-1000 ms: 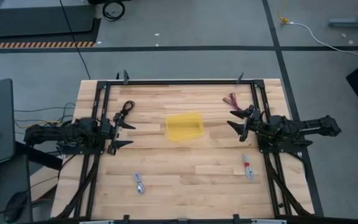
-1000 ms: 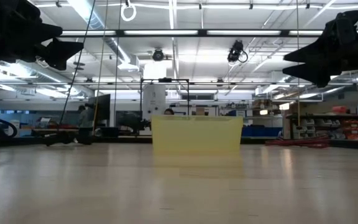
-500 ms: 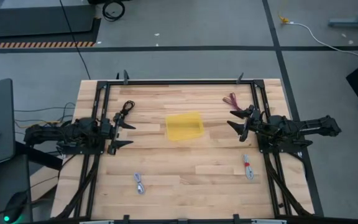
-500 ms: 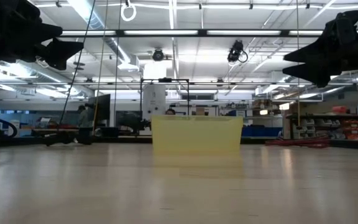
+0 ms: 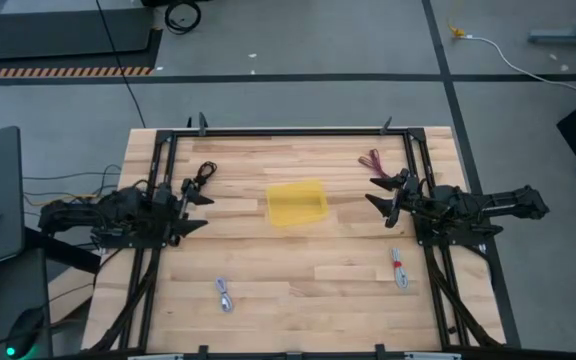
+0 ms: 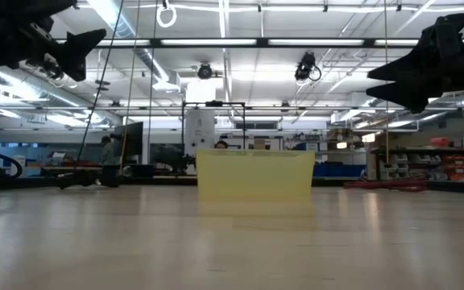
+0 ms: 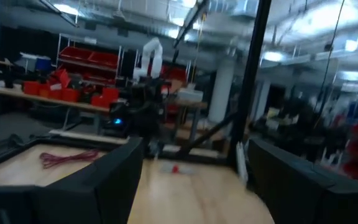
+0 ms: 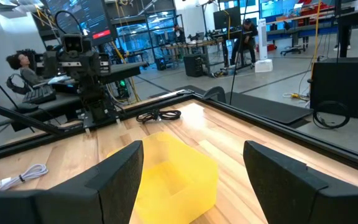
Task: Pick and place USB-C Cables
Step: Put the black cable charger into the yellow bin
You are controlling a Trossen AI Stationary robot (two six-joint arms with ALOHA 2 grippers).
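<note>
Left pincer [image 5: 194, 210] and right pincer [image 5: 378, 191] hover with fingers spread, facing each other

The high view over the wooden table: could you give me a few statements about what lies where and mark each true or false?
1. The translucent yellow plastic bin holds a cable. False: it looks empty.
2. The black coiled cable bundle lies near the left gripper. True.
3. The right gripper grips the dark red coiled cable bundle. False: it is open, and the bundle lies on the table.
4. The white cable bundle with a red band and the grey-silver cable bundle lie outside the bin. True.
</note>
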